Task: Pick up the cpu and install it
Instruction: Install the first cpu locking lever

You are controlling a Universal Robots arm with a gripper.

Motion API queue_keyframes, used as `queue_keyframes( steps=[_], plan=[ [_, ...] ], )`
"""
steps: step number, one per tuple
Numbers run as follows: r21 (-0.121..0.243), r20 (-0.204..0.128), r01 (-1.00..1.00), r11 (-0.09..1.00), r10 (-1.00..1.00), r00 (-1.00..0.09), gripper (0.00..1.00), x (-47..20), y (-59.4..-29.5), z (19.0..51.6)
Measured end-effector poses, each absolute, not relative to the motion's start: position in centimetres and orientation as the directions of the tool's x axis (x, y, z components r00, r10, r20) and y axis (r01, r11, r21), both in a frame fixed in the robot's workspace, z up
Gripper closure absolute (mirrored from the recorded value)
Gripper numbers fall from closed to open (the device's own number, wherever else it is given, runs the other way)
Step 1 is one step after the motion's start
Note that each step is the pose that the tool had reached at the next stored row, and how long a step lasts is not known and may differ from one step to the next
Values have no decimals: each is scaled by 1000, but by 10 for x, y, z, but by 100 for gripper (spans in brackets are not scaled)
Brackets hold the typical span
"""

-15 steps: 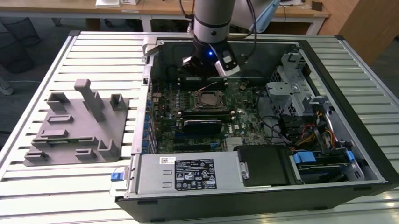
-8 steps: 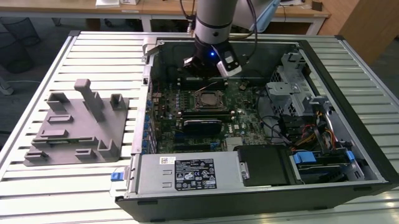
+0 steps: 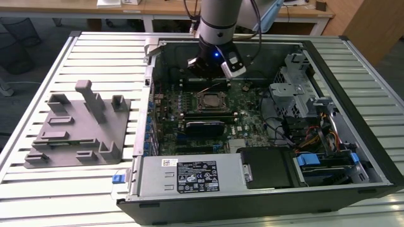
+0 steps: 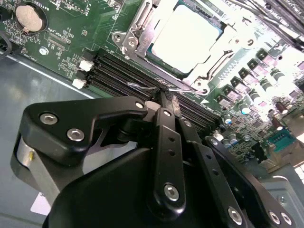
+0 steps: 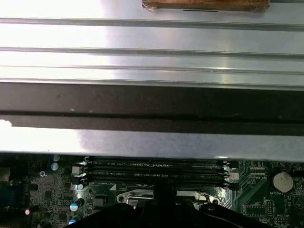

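The cpu (image 4: pixel 187 38) already lies flat in its socket (image 4: pixel 137 45) on the motherboard (image 3: pixel 246 120), inside the open computer case (image 3: pixel 372 156) on the bench (image 3: pixel 63 189); its pale silver top shows in the second wrist view. The gripper (image 4: pixel 164 92) hovers just beside the socket, over the memory slots (image 5: pixel 154 171), its fingers (image 4: pixel 167 102) clenched together and holding nothing but touching a thin wire lever (image 4: pixel 142 86). Placing looks done; whether the socket is latched I cannot tell. The grey tray (image 3: pixel 79 127) stands outside the case.
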State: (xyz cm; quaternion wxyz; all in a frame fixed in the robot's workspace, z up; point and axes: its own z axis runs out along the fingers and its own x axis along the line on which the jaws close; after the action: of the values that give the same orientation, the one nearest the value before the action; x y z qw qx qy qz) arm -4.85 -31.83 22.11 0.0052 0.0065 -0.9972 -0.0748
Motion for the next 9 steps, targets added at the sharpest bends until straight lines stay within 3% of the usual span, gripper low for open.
queue_keyframes(
  steps=[9],
  plan=[
    [149,10,-12,989,-14,-1000,89,-43,-317,217]
  ],
)
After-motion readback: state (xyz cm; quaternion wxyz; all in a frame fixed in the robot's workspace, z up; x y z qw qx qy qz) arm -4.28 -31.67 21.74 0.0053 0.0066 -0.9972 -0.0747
